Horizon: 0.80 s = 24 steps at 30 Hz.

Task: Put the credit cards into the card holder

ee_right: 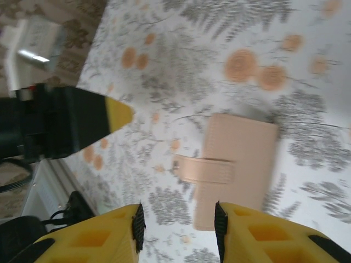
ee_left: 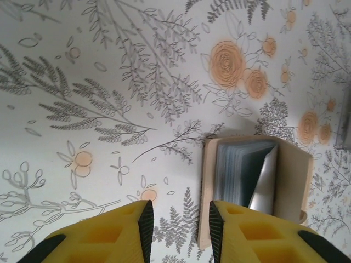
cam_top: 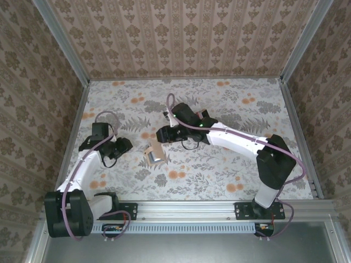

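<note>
- Tan, leather-like card holder (cam_top: pixel 155 155) is sitting on the floral table (cam_top: pixel 236 104) near its middle. It appears to be propped half open instead of lying flat.
- In the top view the holder is lying between the two claws, at about 4 o'clock from the left gripper (cam_top: pixel 124 146) and 7 o'clock from the right gripper (cam_top: pixel 164 135). It is touching neither.
- Left wrist view: the left gripper (ee_left: pixel 178 224) is hovering with released, empty jaws. The holder (ee_left: pixel 290 181) is showing at 2 o'clock, its grey-blue sleeves (ee_left: pixel 238 175) facing this camera.
- Judgement: the mouth is facing the left arm, so that side is getting the clearer line into the pockets.
- Right wrist view: the right gripper (ee_right: pixel 176 224) is likewise released and carrying nothing. It is looking at the holder's closed outer face (ee_right: pixel 247 159) at 1 o'clock, with the strap tab (ee_right: pixel 204 170) crossing it.
- Judgement: the right arm is facing the back cover, a sensible side for bracing the holder against tipping.
- Whether any credit cards are already sitting in the sleeves is too hard to tell.
- Risk, as judged: the light, propped holder is likely to slide or fold shut under a push.
</note>
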Motion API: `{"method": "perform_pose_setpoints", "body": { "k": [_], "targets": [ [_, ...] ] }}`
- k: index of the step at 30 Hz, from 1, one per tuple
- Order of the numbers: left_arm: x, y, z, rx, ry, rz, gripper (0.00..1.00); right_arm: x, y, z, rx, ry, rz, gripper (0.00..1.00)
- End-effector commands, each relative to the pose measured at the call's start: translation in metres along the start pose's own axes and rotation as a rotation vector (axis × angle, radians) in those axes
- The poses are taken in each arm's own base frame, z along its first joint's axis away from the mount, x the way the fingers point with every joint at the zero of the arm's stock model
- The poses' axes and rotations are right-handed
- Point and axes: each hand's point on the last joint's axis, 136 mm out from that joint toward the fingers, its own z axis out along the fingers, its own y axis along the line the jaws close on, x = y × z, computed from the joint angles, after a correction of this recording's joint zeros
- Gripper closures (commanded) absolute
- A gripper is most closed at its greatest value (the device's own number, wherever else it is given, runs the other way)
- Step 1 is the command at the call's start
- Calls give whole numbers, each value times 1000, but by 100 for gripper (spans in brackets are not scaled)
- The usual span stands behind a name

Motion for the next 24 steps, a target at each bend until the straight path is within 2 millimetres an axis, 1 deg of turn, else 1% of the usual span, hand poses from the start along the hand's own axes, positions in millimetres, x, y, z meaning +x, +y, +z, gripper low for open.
{"method": "perform_pose_setpoints", "body": {
  "k": [1,4,6,8,11,15,17,19,21,24],
  "targets": [
    [-10,-18,-1,34,-16,52,65,14,-34,10,60,22,55,60],
    [-12,-30,1,41,-10,86,65,29,-37,30,25,75,85,64],
    [-12,-35,3,37,-3,108,65,35,-34,43,1,98,93,69],
    [-13,-40,5,37,1,125,65,40,-28,53,-18,111,93,75],
    [-13,-45,7,30,6,142,65,45,-15,68,-48,143,77,79],
    [-12,-49,9,28,10,154,65,59,-7,92,-69,213,73,80],
    [-11,-51,9,29,11,160,67,68,-6,104,-64,247,70,81],
    [-9,-54,9,31,14,167,68,75,-6,111,-57,270,63,81],
    [-5,-56,12,37,21,172,70,82,-10,117,-46,285,69,81],
    [3,-57,20,35,39,174,72,88,-18,120,-29,294,80,81]
  ]
}}
